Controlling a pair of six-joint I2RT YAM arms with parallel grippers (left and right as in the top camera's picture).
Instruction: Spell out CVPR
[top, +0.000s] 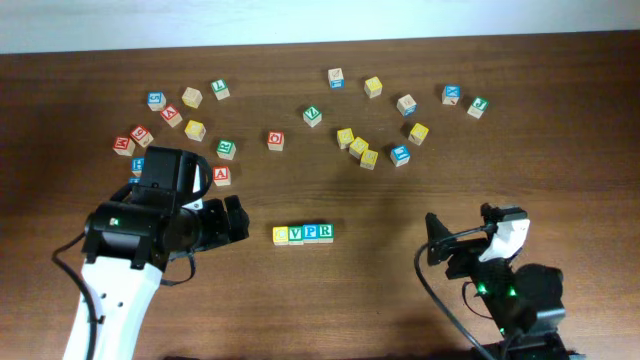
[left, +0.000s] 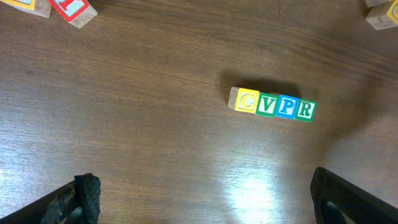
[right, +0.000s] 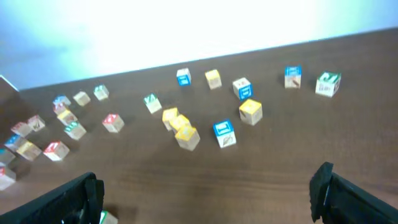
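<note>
Four letter blocks stand touching in a row on the brown table and read C, V, P, R. The row shows clearly in the left wrist view: yellow C, green V, blue P, green R. My left gripper is open and empty, a short way left of the row; its fingertips frame bare table. My right gripper is open and empty, well to the right of the row; it also shows in the right wrist view.
Many loose letter blocks lie across the far half of the table: a cluster at far left, a yellow and blue group right of centre, and a few at far right. The table's far edge meets a white wall.
</note>
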